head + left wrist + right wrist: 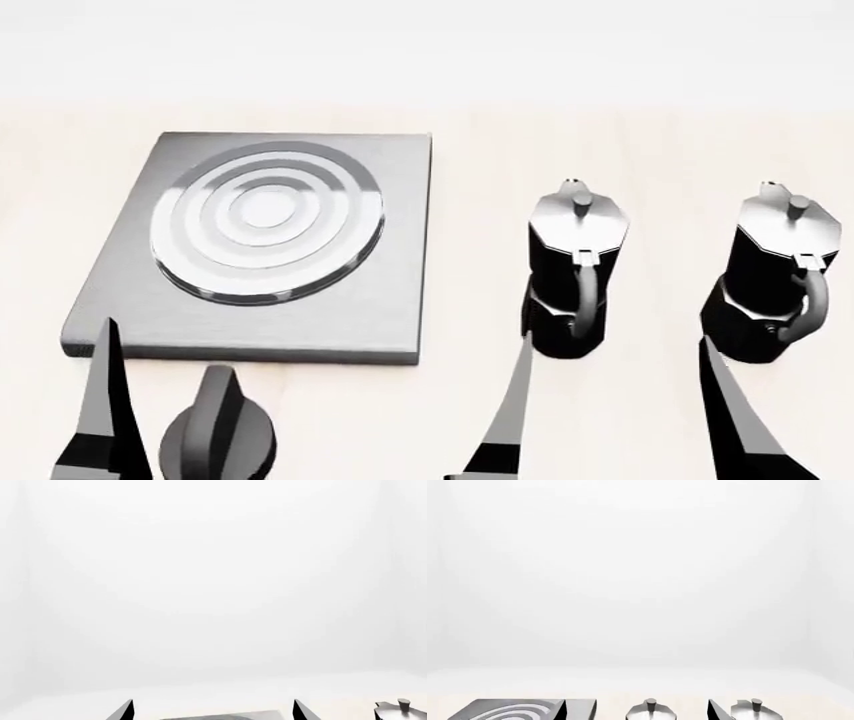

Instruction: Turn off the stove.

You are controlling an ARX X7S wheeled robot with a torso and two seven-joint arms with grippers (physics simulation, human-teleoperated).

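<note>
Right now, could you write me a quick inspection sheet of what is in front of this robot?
Surface: pale wood-look tabletop, bare toward the back.
Job's things: flat square grey brushed-metal stove plate with ringed burner; its separate round black ridged knob sits just in front of the plate's near left corner.
Clutter: two black-and-silver moka pots, one nearer the plate, one further right, both upright.
Grippers: left tool open, to the left of the knob; right tool open, empty, in front of the pots.
Cables: nothing seen.
Surroundings: plain white walls.

Knob (218,435) before stove (267,250); 2 moka pots (577,270) right.
</note>
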